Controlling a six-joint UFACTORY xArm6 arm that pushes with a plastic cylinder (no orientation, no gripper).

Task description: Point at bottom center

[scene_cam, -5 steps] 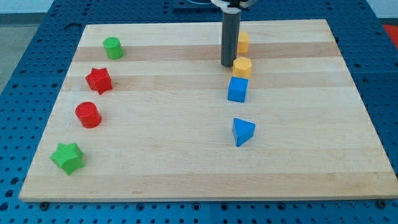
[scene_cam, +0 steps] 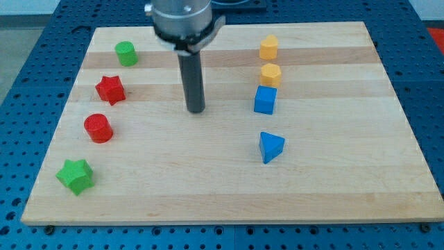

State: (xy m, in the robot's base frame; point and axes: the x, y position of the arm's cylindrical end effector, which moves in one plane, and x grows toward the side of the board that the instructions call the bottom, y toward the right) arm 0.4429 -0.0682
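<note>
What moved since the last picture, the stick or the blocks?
Only the stick moved. My tip slid toward the view's left and bottom, away from the yellow blocks, and now stands on bare wood between the red star and the blue cube, touching nothing. All eight blocks stayed where they were.

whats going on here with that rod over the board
My tip rests on the wooden board, in open space between the red star at the view's left and the blue cube at the view's right. It touches no block. The goal, the board's bottom center, lies well below it.
</note>
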